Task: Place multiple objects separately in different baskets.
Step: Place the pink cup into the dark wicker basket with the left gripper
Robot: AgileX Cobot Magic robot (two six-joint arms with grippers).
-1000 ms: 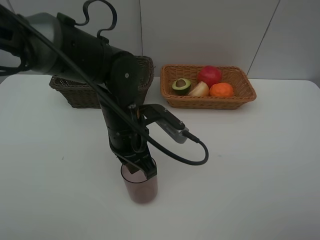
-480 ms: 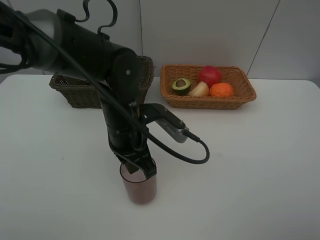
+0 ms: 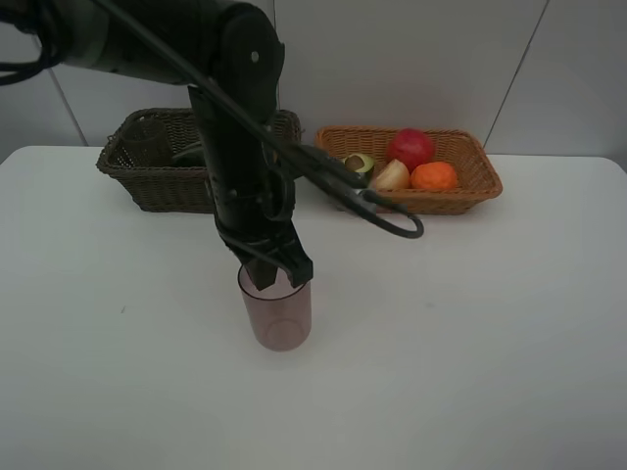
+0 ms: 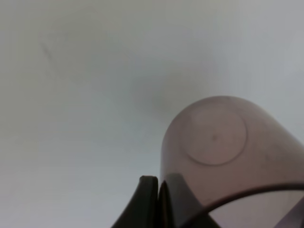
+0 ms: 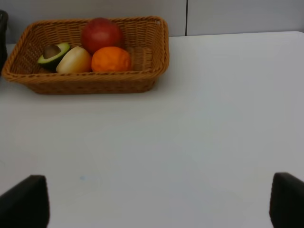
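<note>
My left gripper (image 3: 275,271) is shut on the rim of a translucent brownish-pink cup (image 3: 277,313) and holds it upright just above the table, left of centre. The left wrist view shows the cup (image 4: 223,147) with one finger (image 4: 148,202) outside its wall. The light orange-tan basket (image 3: 470,188) holds the red apple (image 3: 410,147), tangerine (image 3: 434,175), peach-coloured fruit (image 3: 391,175) and avocado half (image 3: 356,167). The dark brown basket (image 3: 147,186) holds the second cup (image 3: 147,140). The bottles are hidden. My right gripper (image 5: 156,204) is open and empty.
The two baskets stand side by side at the table's far edge, against the wall. The left arm's cable (image 3: 392,220) loops out to the right, just in front of the light basket (image 5: 85,83). The white table (image 3: 490,323) is bare on the right.
My left arm has risen and drawn back toward the baskets, lifting the cup off the table by its rim. The fruit and baskets have not moved.
</note>
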